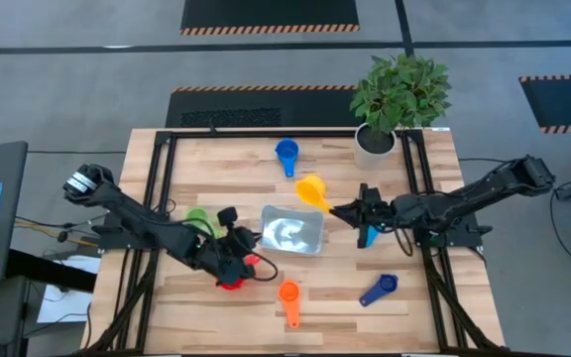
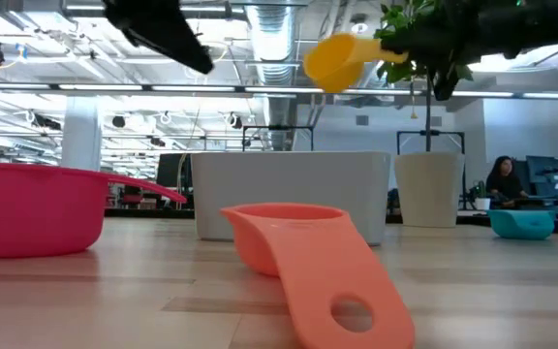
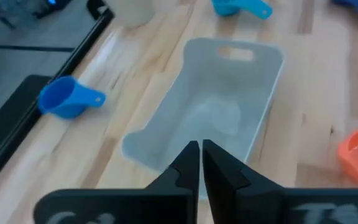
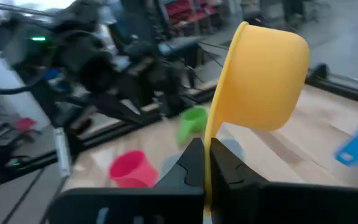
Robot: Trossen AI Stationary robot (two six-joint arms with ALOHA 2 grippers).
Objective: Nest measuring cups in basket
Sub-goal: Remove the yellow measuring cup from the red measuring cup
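My right gripper holds the yellow cup in the air, just beyond the far right corner of the silvery basket. My left gripper hovers shut and empty by the basket's left end. The basket shows empty in the left wrist view. The other cups rest on the table: red and green near the left arm, blue far, orange and dark blue near. The light blue one is partly under the right gripper. My right gripper pinches the yellow cup's flat handle between its two fingers. It comes roughly level from the table's right side. The cup is lifted clear of the table and tipped, its bowl pointing away from the gripper toward the left.
A white plant pot with a leafy plant stands at the far right corner. Black frame rails run along the table's left and right sides. The orange cup lies between the basket and the near edge. A person sits in the room behind.
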